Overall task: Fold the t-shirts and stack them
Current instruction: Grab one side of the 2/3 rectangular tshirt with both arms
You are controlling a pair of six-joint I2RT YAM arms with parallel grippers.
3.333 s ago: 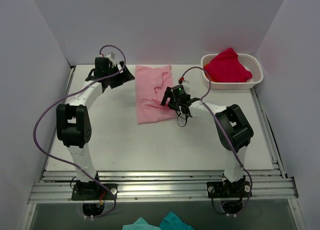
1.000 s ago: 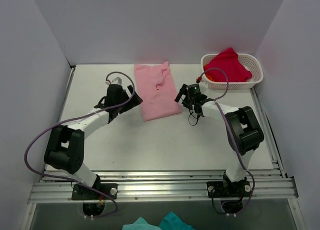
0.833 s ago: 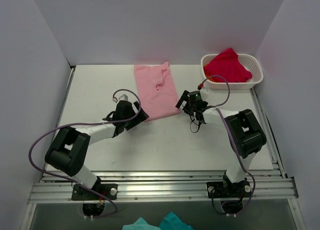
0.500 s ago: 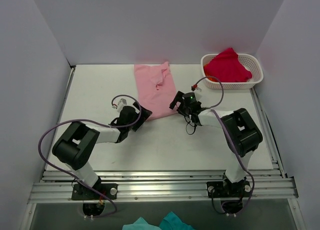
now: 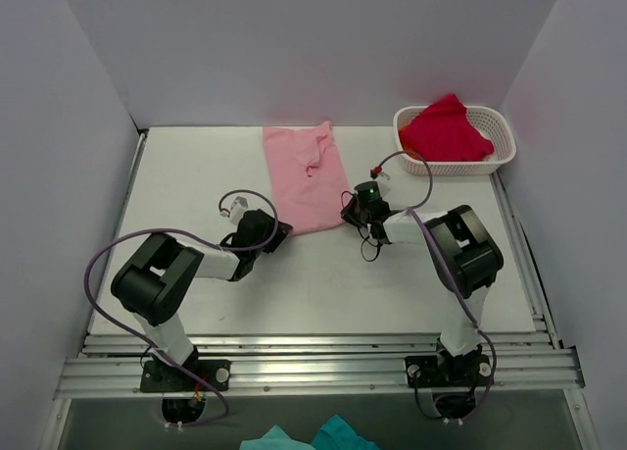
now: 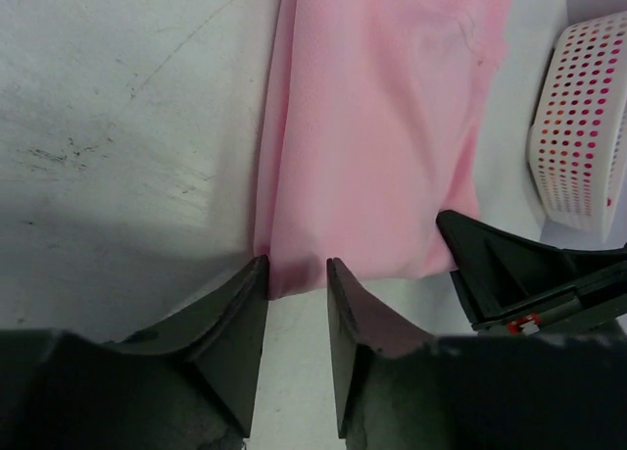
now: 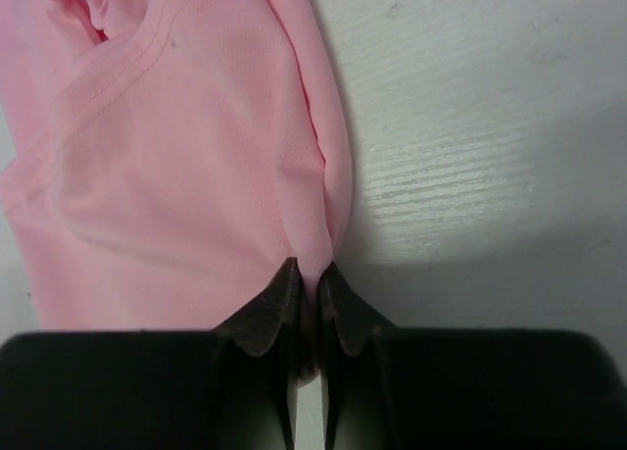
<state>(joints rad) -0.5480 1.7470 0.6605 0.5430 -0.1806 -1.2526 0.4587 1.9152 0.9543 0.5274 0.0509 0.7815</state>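
Pink and thin at the pinch, so risking a slip: gripping only a narrow fold of the pink t-shirt [image 7: 176, 166] in the right gripper [image 7: 307, 274], at the bottom centre of the right wrist view. Also risking an uneven lift, possibly dragging or skewing the cloth if raising it from that one corner alone. Pressing the right jaws almost together on the shirt's lower right corner, with the fold bunching up just above the tips. Holding the left gripper [image 6: 297, 274] only partly closed, straddling the lower left corner of the hem at the bottom of the left wrist view, with the fingers [image 6: 245, 313] either side of the edge and not clearly clamping it. Possibly missing the hem there, or catching one layer only, when closing further. Keeping the rest of the shirt lying flat on the white table [image 5: 196, 166], running from both grippers up the middle of the top view. Leaving the red t-shirt [image 5: 446, 126] heaped in the white lattice basket [image 5: 502, 136] at the upper right, well apart from both arms.
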